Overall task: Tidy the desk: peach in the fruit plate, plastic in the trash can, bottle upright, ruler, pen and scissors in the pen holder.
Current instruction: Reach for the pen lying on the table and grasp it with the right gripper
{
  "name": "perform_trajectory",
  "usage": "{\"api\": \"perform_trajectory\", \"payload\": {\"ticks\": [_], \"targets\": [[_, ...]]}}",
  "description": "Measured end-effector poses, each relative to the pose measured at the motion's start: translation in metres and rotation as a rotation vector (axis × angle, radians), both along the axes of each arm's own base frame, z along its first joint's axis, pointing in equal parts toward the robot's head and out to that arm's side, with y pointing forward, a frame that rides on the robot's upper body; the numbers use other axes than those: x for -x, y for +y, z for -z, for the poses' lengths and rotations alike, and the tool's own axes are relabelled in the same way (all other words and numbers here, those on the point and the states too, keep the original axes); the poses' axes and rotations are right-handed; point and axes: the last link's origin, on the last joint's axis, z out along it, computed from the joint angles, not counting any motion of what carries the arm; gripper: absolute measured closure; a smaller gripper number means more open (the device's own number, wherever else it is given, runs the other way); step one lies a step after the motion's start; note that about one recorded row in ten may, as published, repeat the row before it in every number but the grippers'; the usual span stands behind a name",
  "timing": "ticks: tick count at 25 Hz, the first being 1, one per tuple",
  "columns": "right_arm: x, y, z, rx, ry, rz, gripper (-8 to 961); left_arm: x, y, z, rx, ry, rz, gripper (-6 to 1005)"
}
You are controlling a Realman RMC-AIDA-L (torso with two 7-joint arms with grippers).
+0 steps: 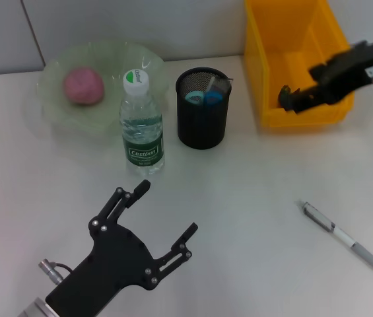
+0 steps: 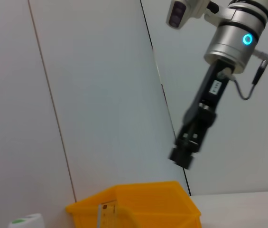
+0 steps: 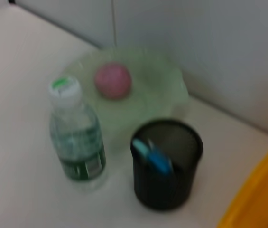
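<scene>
A pink peach lies in the pale green fruit plate at the back left. Beside the plate the water bottle stands upright. The black mesh pen holder holds blue-handled scissors and a thin ruler. A silver pen lies flat on the table at the front right. My right gripper hangs over the front edge of the yellow trash can. My left gripper is open and empty, low at the front left. The water bottle is plastic.
A grey wall stands right behind the plate and the trash can. The bottle and pen holder stand close together, between my left gripper and the back wall.
</scene>
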Motion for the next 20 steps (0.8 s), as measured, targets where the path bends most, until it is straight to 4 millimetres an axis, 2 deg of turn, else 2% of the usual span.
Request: {"api": "perform_trajectory", "payload": {"ticks": [3, 8, 13, 20], "targets": [[-0.002, -0.002, -0.002, 0.01, -0.044, 0.07, 127, 0.0, 0.0, -0.001, -0.001, -0.001, 0.003, 152], [-0.01, -0.009, 0.002, 0.04, -0.086, 0.192, 119, -0.001, 0.001, -0.001, -0.002, 0.0, 0.007, 152], [-0.028, -0.02, 0.016, 0.086, -0.12, 0.328, 120, -0.001, 0.002, -0.001, -0.005, -0.001, 0.006, 152], [-0.046, -0.029, 0.031, 0.106, -0.179, 0.419, 122, -0.001, 0.004, 0.001, -0.005, 0.001, 0.009, 153]]}}
